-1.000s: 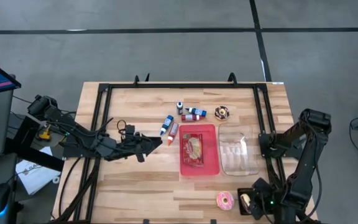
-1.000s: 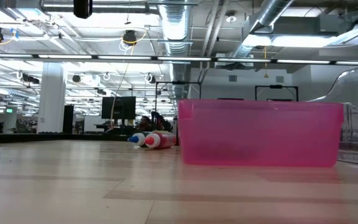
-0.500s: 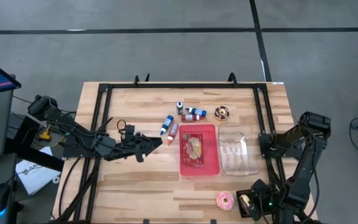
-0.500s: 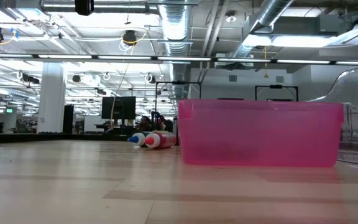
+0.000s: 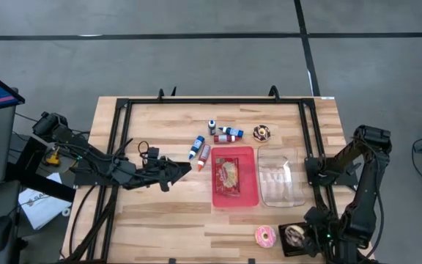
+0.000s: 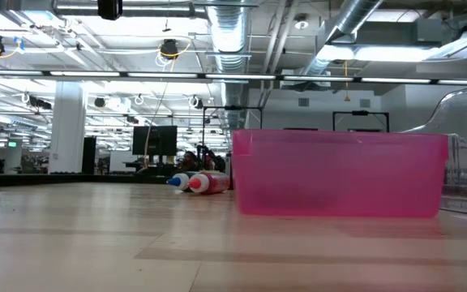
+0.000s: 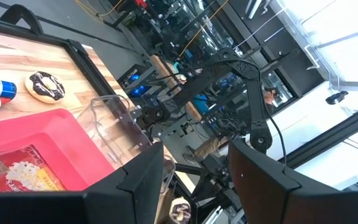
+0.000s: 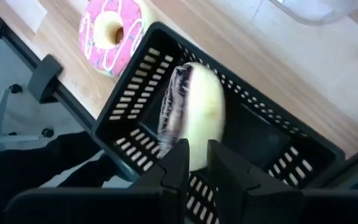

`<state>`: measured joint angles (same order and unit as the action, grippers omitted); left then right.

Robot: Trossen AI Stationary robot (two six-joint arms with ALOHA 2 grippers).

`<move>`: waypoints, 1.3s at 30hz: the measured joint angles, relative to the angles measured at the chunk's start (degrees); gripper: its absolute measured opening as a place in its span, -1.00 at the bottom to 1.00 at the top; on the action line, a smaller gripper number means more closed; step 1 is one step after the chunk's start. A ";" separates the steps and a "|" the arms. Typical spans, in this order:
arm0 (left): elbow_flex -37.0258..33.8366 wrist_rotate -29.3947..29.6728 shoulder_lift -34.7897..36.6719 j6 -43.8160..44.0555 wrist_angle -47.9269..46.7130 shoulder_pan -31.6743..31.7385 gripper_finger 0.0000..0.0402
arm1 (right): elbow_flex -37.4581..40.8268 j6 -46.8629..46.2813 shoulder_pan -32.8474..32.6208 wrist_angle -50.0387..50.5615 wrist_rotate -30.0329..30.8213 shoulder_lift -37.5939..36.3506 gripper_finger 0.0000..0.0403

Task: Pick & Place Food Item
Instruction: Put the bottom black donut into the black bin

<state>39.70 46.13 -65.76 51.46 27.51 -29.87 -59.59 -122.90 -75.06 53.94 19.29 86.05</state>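
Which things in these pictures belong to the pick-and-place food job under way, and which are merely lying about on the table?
In the job:
- right gripper, just above the chocolate-iced pastry
- chocolate-iced pastry
- black slotted basket holding it

Lying about:
- pink frosted doughnut
- chocolate doughnut
- red tray with a snack packet
- clear plastic container
- small bottles
- left gripper, waiting mid-table

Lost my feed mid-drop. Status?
Right tool over black basket, barely parted. Chocolate-iced pastry in basket. Left tool open, idle mid-table. Pink donut beside basket.
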 joint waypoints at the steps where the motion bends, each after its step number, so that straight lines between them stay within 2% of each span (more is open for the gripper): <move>1: 0.00 0.00 0.00 0.00 0.00 0.00 -0.12 | 0.00 -0.04 0.04 -0.03 0.00 -0.06 -0.74; 22: 0.00 0.04 0.00 -0.13 -0.02 0.00 -0.12 | 0.00 -0.12 1.85 -0.50 1.79 -1.45 -0.74; 26: 0.00 0.05 0.00 -0.13 -0.02 0.00 -0.12 | 0.00 0.36 2.88 -3.72 4.09 -1.31 -0.74; 39: 0.00 0.04 0.00 -0.13 -0.02 0.00 -0.12 | 0.02 1.82 6.52 -11.83 4.33 5.74 -0.74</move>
<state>39.70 46.17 -65.76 51.33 27.49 -29.87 -59.57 -121.08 -68.54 42.11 23.62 91.80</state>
